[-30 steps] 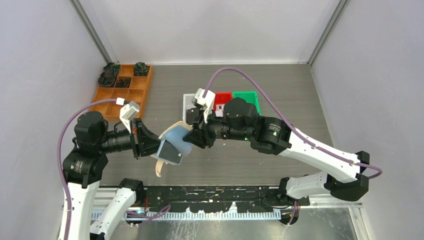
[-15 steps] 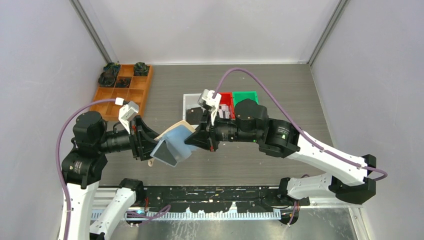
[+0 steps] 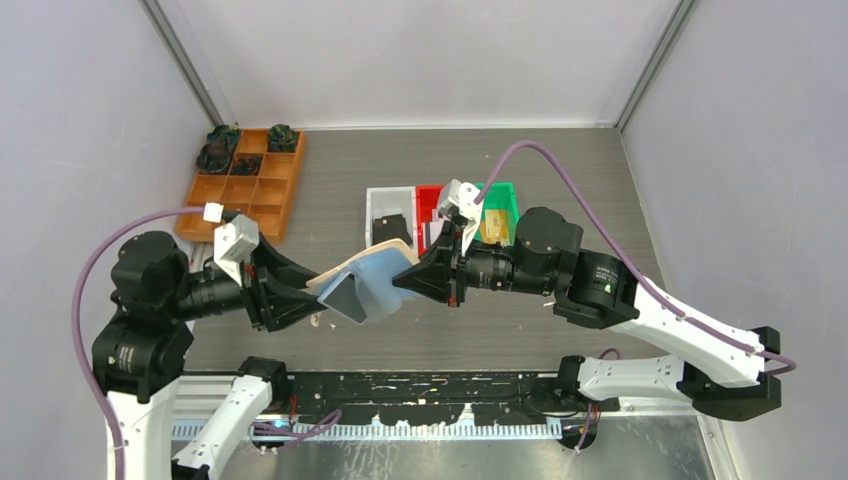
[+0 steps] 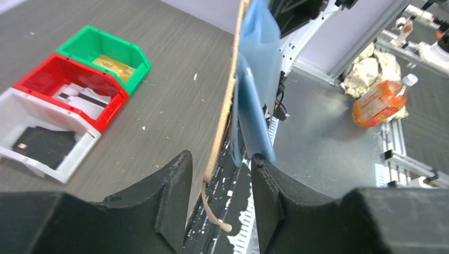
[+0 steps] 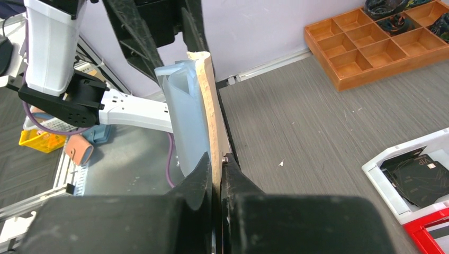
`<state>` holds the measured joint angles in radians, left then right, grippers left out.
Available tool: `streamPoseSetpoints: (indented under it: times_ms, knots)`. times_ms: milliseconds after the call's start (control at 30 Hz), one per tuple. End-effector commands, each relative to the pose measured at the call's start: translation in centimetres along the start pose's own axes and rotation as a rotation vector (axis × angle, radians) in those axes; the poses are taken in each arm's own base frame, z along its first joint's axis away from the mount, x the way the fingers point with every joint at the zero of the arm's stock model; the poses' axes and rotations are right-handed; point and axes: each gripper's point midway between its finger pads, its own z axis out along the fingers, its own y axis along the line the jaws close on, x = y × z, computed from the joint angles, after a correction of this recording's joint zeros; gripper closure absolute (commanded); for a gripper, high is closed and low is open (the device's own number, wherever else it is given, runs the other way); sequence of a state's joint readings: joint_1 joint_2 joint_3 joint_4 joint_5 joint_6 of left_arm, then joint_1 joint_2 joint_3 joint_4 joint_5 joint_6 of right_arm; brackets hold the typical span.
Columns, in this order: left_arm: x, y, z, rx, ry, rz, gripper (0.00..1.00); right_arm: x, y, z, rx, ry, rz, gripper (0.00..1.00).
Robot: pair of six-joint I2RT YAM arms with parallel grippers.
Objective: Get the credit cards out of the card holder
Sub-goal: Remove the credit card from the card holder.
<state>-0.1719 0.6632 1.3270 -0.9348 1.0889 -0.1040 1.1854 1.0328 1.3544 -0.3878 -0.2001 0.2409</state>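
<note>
The card holder [image 3: 365, 278], tan outside with blue-grey pockets, hangs open above the table between both arms. My right gripper [image 3: 402, 283] is shut on its tan right edge [image 5: 207, 100]. My left gripper [image 3: 305, 302] stands open, its jaws either side of the holder's left edge [image 4: 229, 100] without touching it. A thin tan strap [image 4: 214, 211] dangles between them. The credit cards lie in bins: black ones [image 3: 388, 223] in the white bin, pale ones [image 4: 79, 98] in the red bin, a gold one [image 3: 492, 226] in the green bin. Whether cards sit in the pockets, I cannot tell.
White bin [image 3: 380, 193], red bin [image 3: 428, 192] and green bin [image 3: 500, 188] stand side by side behind the holder. An orange-brown compartment tray [image 3: 245, 180] with dark items sits at the back left. The table's near edge and rail lie below the holder.
My left gripper opened off the card holder. My right gripper closed on the holder's edge and carried it to the right.
</note>
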Motion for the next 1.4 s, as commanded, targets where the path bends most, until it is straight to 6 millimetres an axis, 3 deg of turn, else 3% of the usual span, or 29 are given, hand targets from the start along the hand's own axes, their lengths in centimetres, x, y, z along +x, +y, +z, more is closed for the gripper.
streamPoseSetpoints:
  times_ms: [0, 167, 300, 667, 767, 1000, 1200, 1367]
  knots:
    - [0.4, -1.3, -0.8, 0.03, 0.022, 0.118, 0.55, -3.7, 0.6, -1.1, -0.007, -0.149, -0.049, 0.99]
    - [1.8, -3.1, -0.9, 0.14, 0.04, 0.1, 0.58, -4.6, 1.3, -1.1, -0.04, -0.18, -0.044, 0.99]
    - [1.7, -3.1, -0.7, 0.164, 0.023, 0.075, 0.58, -4.8, 1.9, -0.8, -0.072, -0.179, -0.032, 0.99]
    - [-0.8, -0.1, 0.5, 0.03, -0.109, -0.004, 0.55, -4.4, 2.5, -0.2, -0.113, -0.177, -0.01, 0.99]
    - [-1.1, -0.1, 0.5, 0.027, -0.124, -0.002, 0.55, -4.2, 2.8, -0.1, -0.132, -0.166, -0.007, 0.99]
    - [-1.8, 1.0, 0.5, -0.037, -0.152, -0.002, 0.65, -3.3, 3.3, 0.3, -0.17, -0.128, -0.003, 0.99]
    - [-1.8, 1.0, 0.0, -0.087, -0.17, 0.043, 0.49, -3.3, 3.3, 0.0, -0.168, -0.125, -0.009, 0.99]
    - [-1.7, -0.9, -0.2, -0.005, -0.154, 0.066, 0.49, -3.5, 3.5, 0.0, -0.179, -0.127, -0.016, 0.99]
